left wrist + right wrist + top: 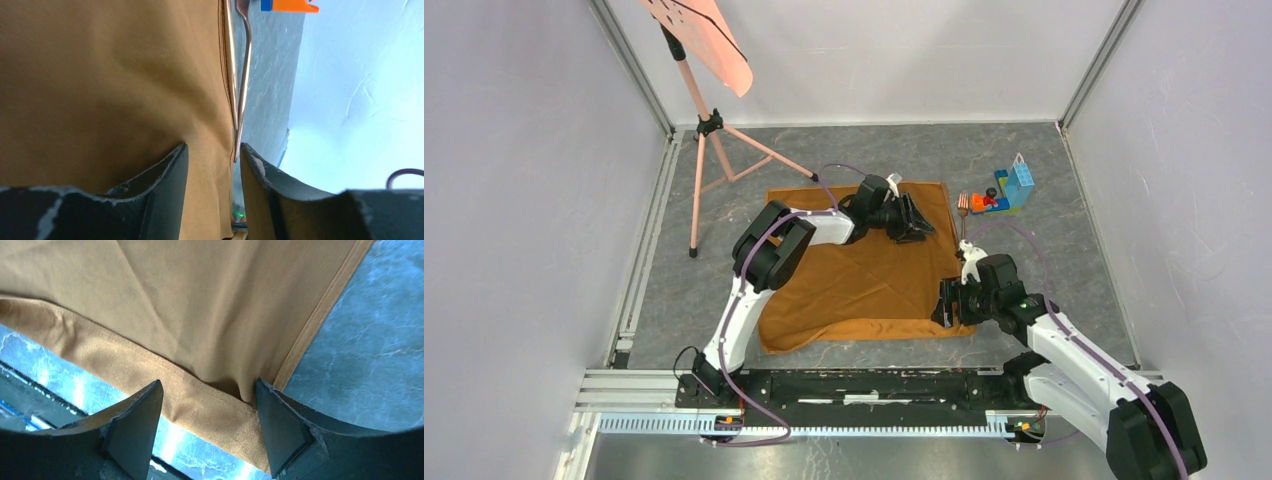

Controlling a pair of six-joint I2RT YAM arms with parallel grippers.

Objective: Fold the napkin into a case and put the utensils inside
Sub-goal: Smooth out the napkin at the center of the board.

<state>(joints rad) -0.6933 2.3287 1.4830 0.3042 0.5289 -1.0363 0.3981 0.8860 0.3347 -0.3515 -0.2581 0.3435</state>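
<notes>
The napkin point(864, 280) lies flat mid-bench point(1044, 270), with the utensils point(964, 208) just beside its right hem, toward the bench's far edge. The left gripper point(914, 222) and right gripper point(946, 303) straddle that hem's far and near ends. Their jaws are spread and pinch nothing yet, probably placed to lift that side for folding.

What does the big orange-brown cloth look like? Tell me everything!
The matte orange-brown square cloth napkin has stitched hems and soft wrinkles. It lies spread on the grey marbled table, its near edge rumpled. Open jaws straddle its near-right corner and far-right edge, where a slim coppery utensil lies alongside.
</notes>
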